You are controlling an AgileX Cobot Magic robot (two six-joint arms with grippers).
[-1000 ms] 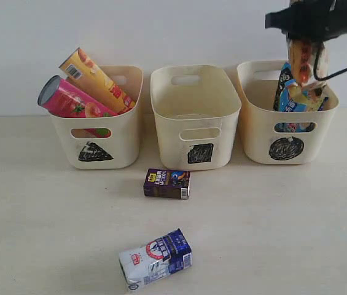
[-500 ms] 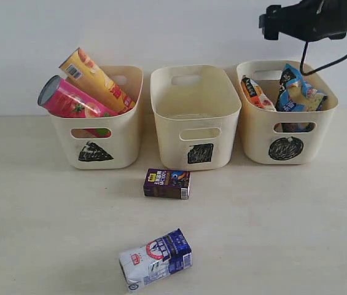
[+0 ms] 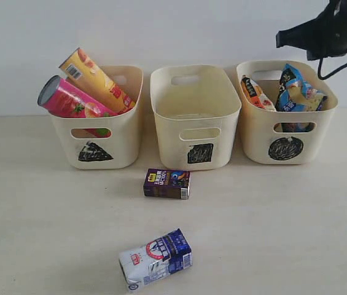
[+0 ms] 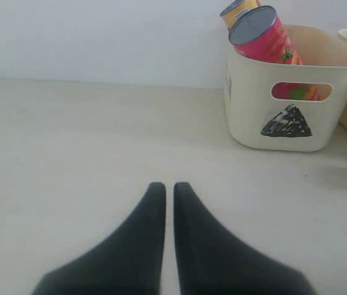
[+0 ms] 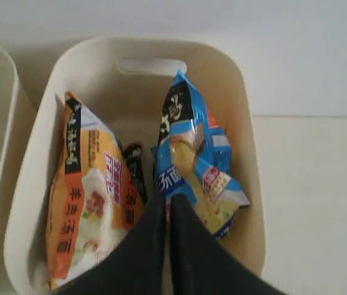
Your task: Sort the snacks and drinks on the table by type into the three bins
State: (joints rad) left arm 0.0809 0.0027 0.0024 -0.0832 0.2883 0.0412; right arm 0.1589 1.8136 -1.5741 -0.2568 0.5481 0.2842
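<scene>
The pink tube (image 3: 72, 101) and the yellow-orange tube (image 3: 96, 77) lean in the triangle bin (image 3: 121, 144). The square bin (image 3: 219, 132) holds nothing. In the circle bin (image 3: 256, 141) stand the orange-cream packet (image 3: 256, 93) and the blue packet (image 3: 296, 92). The dark purple carton (image 3: 167, 184) and the white carton (image 3: 155, 259) lie on the table (image 3: 284, 233). My right gripper (image 5: 167, 200) hovers shut and empty above the two packets (image 5: 87, 203). My left gripper (image 4: 169, 186) is shut high over bare table, left of the triangle bin (image 4: 284, 98).
The three bins stand in a row against the white back wall. The right arm (image 3: 327, 31) hangs above the circle bin's far right corner, with a cable looping down. The white carton lies near the table's front edge.
A second ago my right gripper held the orange-cream packet over the circle bin. It let go, the packet now rests inside, and the arm has moved slightly down and to the right.
</scene>
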